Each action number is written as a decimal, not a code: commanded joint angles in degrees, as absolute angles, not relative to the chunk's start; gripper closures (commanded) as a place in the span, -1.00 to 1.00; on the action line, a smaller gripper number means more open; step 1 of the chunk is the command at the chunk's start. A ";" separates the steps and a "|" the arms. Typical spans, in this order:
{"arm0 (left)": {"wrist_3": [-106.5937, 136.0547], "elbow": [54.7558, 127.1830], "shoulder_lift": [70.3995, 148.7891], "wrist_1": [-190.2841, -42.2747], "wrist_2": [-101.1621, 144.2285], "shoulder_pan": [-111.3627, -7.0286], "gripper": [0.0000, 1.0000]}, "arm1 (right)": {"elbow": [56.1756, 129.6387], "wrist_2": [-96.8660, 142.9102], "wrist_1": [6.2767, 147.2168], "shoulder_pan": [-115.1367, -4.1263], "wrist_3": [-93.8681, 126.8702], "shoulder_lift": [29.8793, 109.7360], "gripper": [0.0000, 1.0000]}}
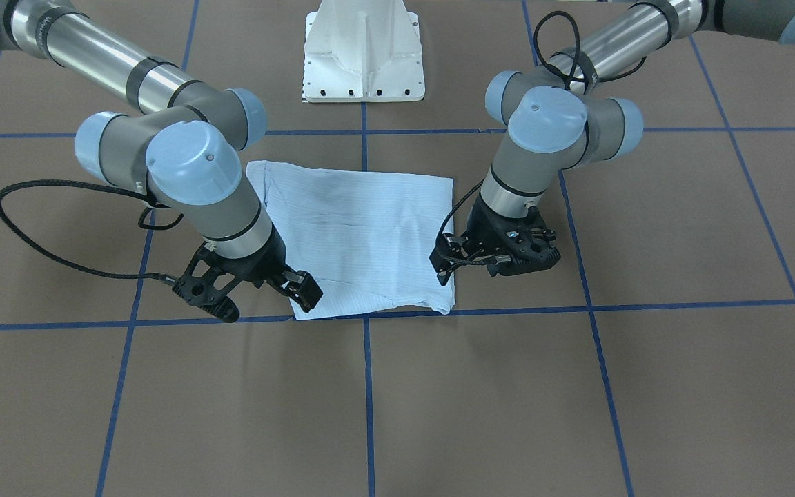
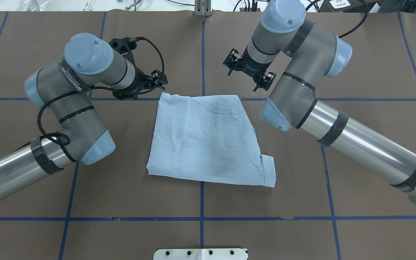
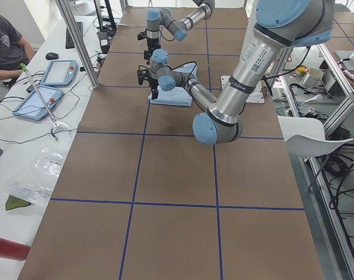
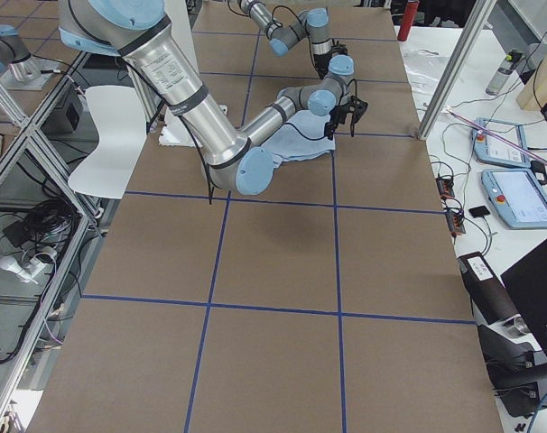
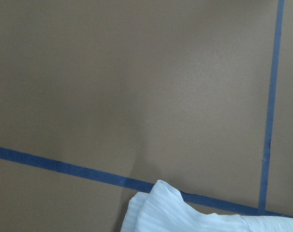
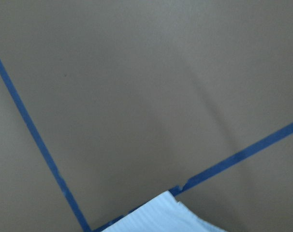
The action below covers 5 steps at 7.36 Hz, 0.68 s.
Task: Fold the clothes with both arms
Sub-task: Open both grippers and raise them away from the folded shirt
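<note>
The pale light-blue shirt (image 1: 363,228) lies folded into a rough rectangle in the middle of the table (image 2: 204,141), with a small flap sticking out at its near right corner in the overhead view. My left gripper (image 2: 141,86) hovers just off the shirt's far left corner, open and holding nothing. My right gripper (image 2: 248,70) hangs over the table beyond the far right corner, also open and empty. In the front-facing view the left gripper (image 1: 493,262) is at the shirt's right edge and the right gripper (image 1: 263,298) at its lower left corner. Each wrist view shows only a shirt corner (image 5: 185,212) (image 6: 161,215).
Brown table paper carries a grid of blue tape lines (image 2: 202,218). The white pedestal base (image 1: 363,55) stands on the robot's side. A side bench with tablets (image 3: 57,73) and a seated person (image 3: 4,46) runs along the far edge of the table.
</note>
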<state>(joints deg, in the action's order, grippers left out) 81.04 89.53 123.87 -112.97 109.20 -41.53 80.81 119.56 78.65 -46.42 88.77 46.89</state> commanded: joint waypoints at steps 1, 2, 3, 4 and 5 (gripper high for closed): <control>78.42 97.27 116.22 -112.76 113.44 -44.89 -1.00 | 84.53 124.01 83.55 -53.50 72.25 52.26 -1.00; 73.44 101.47 112.02 -111.46 113.81 -46.13 -1.00 | 86.20 124.19 84.54 -56.57 62.85 56.12 -1.00; 67.82 105.43 108.58 -108.40 114.17 -49.19 -1.00 | 87.09 124.89 85.25 -60.08 53.88 59.64 -1.00; 61.85 107.90 105.50 -105.76 115.39 -52.09 -1.00 | 86.93 126.02 87.17 -63.86 42.74 62.20 -1.00; 56.65 109.41 101.90 -105.56 117.66 -55.51 -1.00 | 86.49 125.95 89.88 -67.12 32.10 63.88 -1.00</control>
